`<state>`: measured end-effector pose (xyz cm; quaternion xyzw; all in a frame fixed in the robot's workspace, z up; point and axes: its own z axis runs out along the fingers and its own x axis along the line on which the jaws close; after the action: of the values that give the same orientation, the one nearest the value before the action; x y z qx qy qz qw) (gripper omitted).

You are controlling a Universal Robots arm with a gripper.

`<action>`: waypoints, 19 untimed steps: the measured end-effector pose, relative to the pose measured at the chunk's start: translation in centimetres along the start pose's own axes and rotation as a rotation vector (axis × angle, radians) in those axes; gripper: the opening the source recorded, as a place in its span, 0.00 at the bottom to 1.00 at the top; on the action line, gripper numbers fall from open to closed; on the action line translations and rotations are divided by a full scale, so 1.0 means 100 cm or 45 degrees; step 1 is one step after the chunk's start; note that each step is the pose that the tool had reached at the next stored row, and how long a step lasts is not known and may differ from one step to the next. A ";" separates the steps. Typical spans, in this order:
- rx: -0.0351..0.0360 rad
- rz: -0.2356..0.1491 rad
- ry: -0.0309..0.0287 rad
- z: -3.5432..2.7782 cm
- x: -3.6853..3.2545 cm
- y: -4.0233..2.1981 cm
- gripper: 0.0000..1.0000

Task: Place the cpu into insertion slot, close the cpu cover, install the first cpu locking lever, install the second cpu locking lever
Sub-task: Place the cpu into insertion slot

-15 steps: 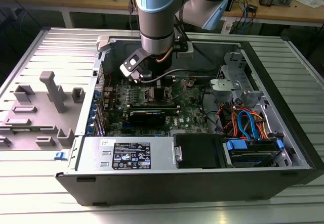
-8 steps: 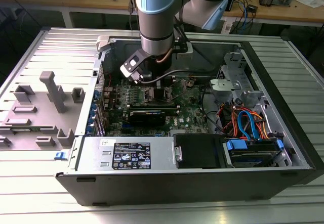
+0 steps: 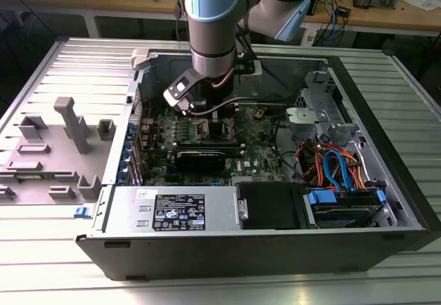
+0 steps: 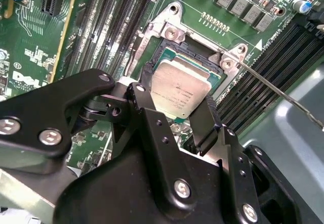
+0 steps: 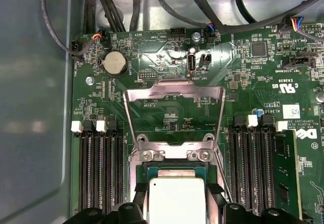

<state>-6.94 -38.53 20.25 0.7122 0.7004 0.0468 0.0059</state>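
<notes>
ribbed metal table (image 3: pixel 69 60) carries an open computer case (image 3: pixel 241 253) and a grey fixture (image 3: pixel 43 162).

There was one cpu (image 4: pixel 181 90), one cpu cover (image 5: pixel 172 86), one insertion slot (image 4: pixel 198 47) and one round coin battery (image 5: pixel 114 62) on a single green motherboard (image 5: pixel 243 67). Long black memory slots (image 5: pixel 100 168) stood in two banks. There was also one gripper (image 4: pixel 177 95) with two fingers (image 4: pixel 205 125), and one open computer case (image 3: pixel 227 250).

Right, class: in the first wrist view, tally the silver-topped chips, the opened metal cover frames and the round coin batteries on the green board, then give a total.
cpu: 1
cpu cover: 1
coin battery: 1
Total: 3
</notes>
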 end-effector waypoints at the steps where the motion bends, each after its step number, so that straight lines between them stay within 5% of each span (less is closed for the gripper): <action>1: 0.0001 0.000 -0.0002 0.0005 0.0002 -0.0001 0.54; 15: 0.0000 -0.004 0.0008 0.0033 0.0014 -0.0003 0.54; 19: 0.0002 -0.004 0.0003 0.0033 0.0013 -0.0003 0.62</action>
<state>-6.94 -38.38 19.93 0.7111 0.7015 0.0469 0.0059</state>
